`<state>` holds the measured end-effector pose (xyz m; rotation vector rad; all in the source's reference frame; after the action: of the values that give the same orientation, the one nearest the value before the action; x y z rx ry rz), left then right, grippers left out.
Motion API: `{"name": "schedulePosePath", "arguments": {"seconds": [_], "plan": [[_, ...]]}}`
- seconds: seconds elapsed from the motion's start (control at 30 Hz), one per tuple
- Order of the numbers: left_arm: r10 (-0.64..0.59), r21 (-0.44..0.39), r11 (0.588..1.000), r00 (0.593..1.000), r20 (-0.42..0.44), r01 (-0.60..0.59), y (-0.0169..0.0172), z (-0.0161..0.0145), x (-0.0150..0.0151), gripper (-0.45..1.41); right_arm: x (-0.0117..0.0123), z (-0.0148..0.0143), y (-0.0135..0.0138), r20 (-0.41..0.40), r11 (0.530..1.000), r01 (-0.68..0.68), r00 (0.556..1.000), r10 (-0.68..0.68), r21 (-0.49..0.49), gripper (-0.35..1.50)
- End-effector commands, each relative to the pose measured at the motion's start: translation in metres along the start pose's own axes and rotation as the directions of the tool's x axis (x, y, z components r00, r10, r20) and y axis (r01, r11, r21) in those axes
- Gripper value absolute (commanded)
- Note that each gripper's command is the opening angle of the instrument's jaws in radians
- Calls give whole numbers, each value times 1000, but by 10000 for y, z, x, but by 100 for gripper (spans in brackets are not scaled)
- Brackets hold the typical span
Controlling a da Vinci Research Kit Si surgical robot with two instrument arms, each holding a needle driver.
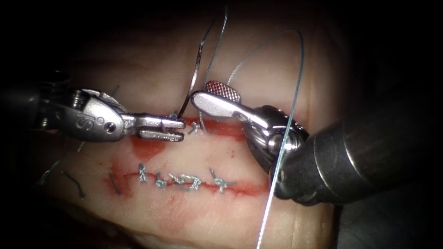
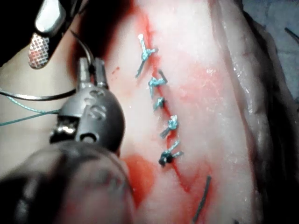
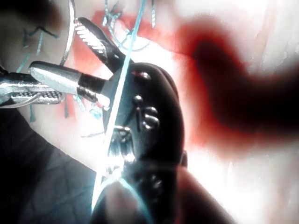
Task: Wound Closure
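Your left tool point(image 1: 177, 128) sits at the left end of the upper cut point(image 1: 217, 127), jaws slightly parted, the needle gripped between them. The needle point(image 1: 196, 69) rises as a thin metal curve from right by those jaw tips, up and away over the tissue point(image 1: 152, 74); can't tell if its lower end is in the tissue. Your right tool point(image 1: 213, 94) is wide open above the same cut, empty, with the needle passing just left of its jaws. Thread point(image 1: 295, 92) loops high over the right tool and falls across its wrist toward the near edge. Two knots point(image 1: 194, 129) on the upper cut; the lower cut point(image 1: 184, 180) carries a row of knots. Red fluid point(image 1: 147, 147) is pooled below the left tool.
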<state>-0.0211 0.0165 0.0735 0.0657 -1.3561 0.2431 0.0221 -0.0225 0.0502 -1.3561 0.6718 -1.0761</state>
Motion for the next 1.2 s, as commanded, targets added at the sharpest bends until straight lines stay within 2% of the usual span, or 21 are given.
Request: {"name": "schedulePosePath", "arguments": {"seconds": [0.03, 0.27, 0.6, 0.97, 1.07, 1.13, 1.2], "plan": [[-1, -1, 1000, 1000, -9, 1, 3, 4, 4, -45, 4, 6, -1, 0, 1000, 5, 1000, -5, -4, 123], [69, 10, 998, 995, -73, -69, -1, 10, 3, -45, 5, 15, -3, 33, 1000, -23, 999, 22, 20, 120], [66, 4, 998, 995, -79, -66, -3, 13, -4, -45, 1, 20, -21, 72, 999, -13, 997, 9, 51, 116], [67, 27, 998, 996, -56, -65, -5, 16, -9, -45, -1, 26, -38, 77, 999, 0, 997, -4, 54, 110], [62, 28, 998, 998, -33, -61, -6, 16, -12, -45, -2, 28, -39, 78, 998, 0, 997, -4, 55, 101], [63, 37, 997, 998, -21, -62, -7, 17, -13, -45, -3, 30, -40, 84, 998, -24, 996, 19, 56, 86], [31, 61, 998, 999, 29, -33, -8, 17, -15, -45, -3, 32, -42, 90, 997, -58, 994, 54, 41, 73]]}}
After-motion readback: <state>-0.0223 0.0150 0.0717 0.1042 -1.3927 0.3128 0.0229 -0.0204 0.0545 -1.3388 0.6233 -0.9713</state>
